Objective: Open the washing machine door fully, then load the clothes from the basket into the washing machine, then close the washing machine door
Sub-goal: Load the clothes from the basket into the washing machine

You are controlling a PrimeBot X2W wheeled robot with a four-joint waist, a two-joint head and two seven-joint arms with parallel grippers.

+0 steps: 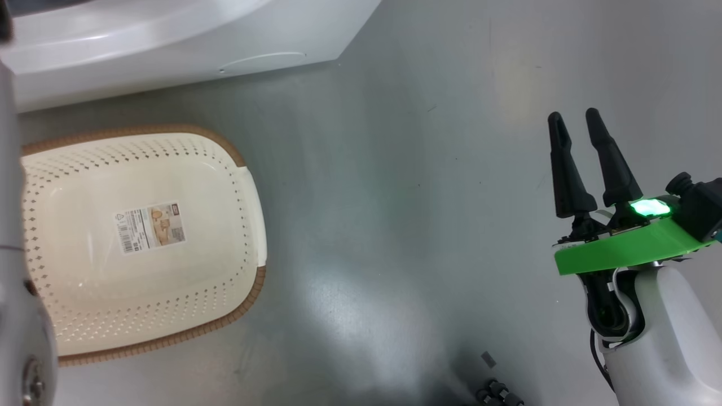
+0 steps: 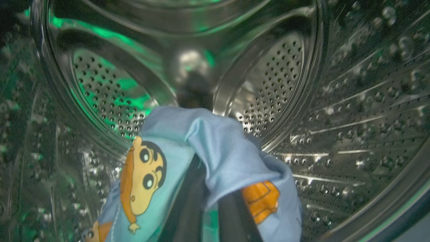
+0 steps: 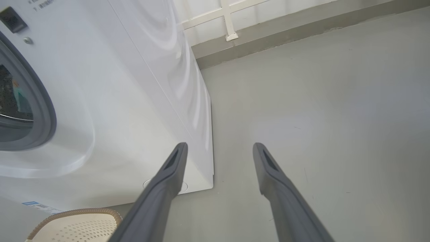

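The clothes [image 2: 215, 151] – light-blue fabric printed with an orange-brown cartoon figure – hang inside the perforated steel drum [image 2: 285, 84] of the washing machine [image 1: 169, 45], bunched over the left gripper [image 2: 210, 208]. Its two dark fingers [image 2: 188, 208] are drawn together and clamped on the cloth, which folds over their tips and hides them. Green light glints off the drum's back wall around the garment.

Outside, the basket [image 1: 248, 225] sits on the grey floor [image 1: 395, 225] just in front of the machine's white base, its brown rim ringing cream-white perforated walls and its bare bottom showing a label sticker [image 1: 149, 227]. A pale arm segment [image 1: 11, 225] runs up the left edge of the head view beside it. The round service flap [image 1: 262, 61] lies low on the machine's front, near its corner.

Well apart from the basket, the right gripper [image 1: 574, 115] hovers over bare floor with its fingers spread wide and nothing between them – a green light [image 1: 648, 207] glows at its wrist. From the right wrist view, the grey rubber gasket [image 3: 47, 111] curves round the machine's dark opening, with a blue label sticker [image 3: 33, 204] low on the front panel.
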